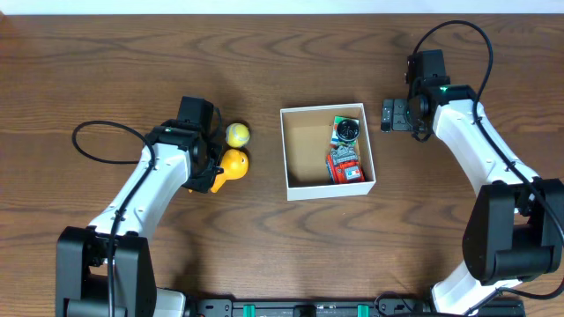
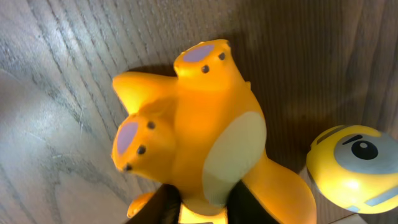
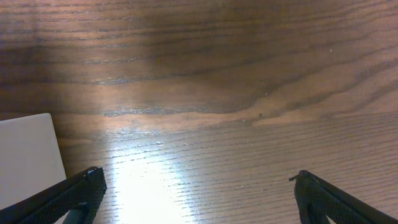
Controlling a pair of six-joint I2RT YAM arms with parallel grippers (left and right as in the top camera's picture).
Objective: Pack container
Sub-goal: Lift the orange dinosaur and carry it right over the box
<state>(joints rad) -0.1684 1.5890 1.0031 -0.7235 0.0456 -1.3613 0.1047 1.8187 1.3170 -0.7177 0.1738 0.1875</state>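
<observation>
The container (image 1: 284, 151) sits in the middle of the desk (image 1: 106, 62), and the coming move turns on what lies to its left. Our left fingers (image 2: 165, 210) look to be closing on the middle of the orange toy (image 2: 205, 124). The toy lies near the container's left wall with bare desk between them, and its long axis runs roughly toward that wall. A yellow toy (image 1: 237, 134) sits just beside it, farther from us, and we cannot tell whether the two touch.

The left arm is clearly the nearer one. We judge the path short: up over the thin left wall, then down.

Inside the container, the packed things (image 1: 345, 151) crowd the right side, so the left half is open cardboard and is the natural landing room. Our right fingers (image 3: 74, 193) are spread apart and hold nothing. They hang over bare desk just right of the container, whose white wall (image 3: 28, 155) shows at the edge of their view, well out of the left arm's way.
</observation>
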